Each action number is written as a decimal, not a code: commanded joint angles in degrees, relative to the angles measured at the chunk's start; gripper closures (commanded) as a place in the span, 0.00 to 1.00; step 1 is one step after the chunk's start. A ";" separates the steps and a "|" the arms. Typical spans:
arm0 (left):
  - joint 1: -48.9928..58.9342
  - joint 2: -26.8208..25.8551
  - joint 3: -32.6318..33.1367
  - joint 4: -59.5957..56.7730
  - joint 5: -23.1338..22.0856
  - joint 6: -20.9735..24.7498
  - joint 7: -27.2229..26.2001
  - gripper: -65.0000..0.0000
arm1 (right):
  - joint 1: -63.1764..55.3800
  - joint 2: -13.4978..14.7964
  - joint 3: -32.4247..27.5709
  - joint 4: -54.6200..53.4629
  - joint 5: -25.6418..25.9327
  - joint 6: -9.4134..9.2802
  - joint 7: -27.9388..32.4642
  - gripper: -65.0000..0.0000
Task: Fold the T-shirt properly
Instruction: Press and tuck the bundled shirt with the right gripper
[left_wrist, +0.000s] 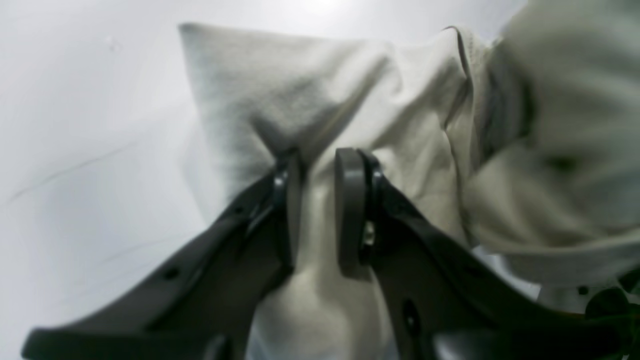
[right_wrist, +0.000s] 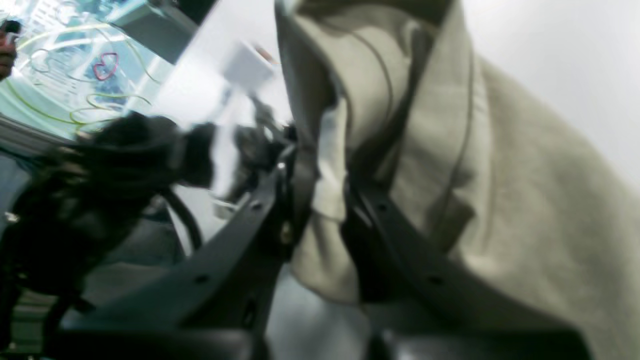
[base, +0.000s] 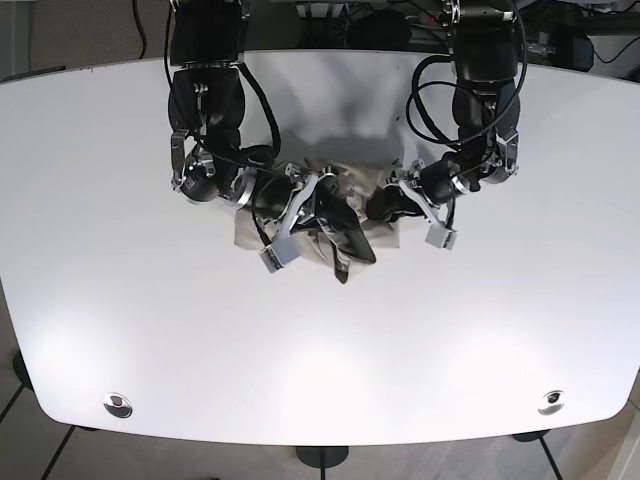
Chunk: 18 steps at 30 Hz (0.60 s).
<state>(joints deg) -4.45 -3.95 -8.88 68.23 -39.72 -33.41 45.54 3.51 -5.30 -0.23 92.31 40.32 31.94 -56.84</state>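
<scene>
While bunched mid-table (base: 150, 330), the shirt (base: 345, 185) sits between both grippers. Left gripper (left_wrist: 320, 210) pinches a fold of it; right gripper (right_wrist: 327, 200) clamps another.

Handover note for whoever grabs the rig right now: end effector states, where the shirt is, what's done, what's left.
Left end effector: shut on the T-shirt, cloth pinched between the fingers.
Right end effector: shut on the T-shirt too, a fold of fabric between the fingers.
T-shirt: bunched in a crumpled heap at the far middle of the white table, between the two arms, partly hidden by them in the base view.
Done: both arms have a grip. No neat fold visible yet.
Left: spread the shirt flat, then fold it properly. Wrist views are blurred, so which parts of the shirt are gripped is unclear.
</scene>
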 joint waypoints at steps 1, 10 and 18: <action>0.01 0.30 0.23 -0.05 2.85 1.19 2.86 0.84 | 1.72 -0.46 -2.36 -2.77 2.01 0.54 4.58 0.97; 0.01 0.38 -0.04 0.21 2.58 0.92 2.77 0.84 | 6.38 0.16 -5.53 -13.59 2.01 -5.79 10.55 0.73; 1.94 -3.22 -12.26 10.59 -5.24 0.84 3.38 0.84 | 3.92 3.76 -5.53 -3.21 2.45 -6.85 10.11 0.33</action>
<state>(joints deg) -1.45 -6.92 -21.28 77.47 -43.33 -32.14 50.06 6.55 -1.54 -5.85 88.14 41.36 24.40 -47.70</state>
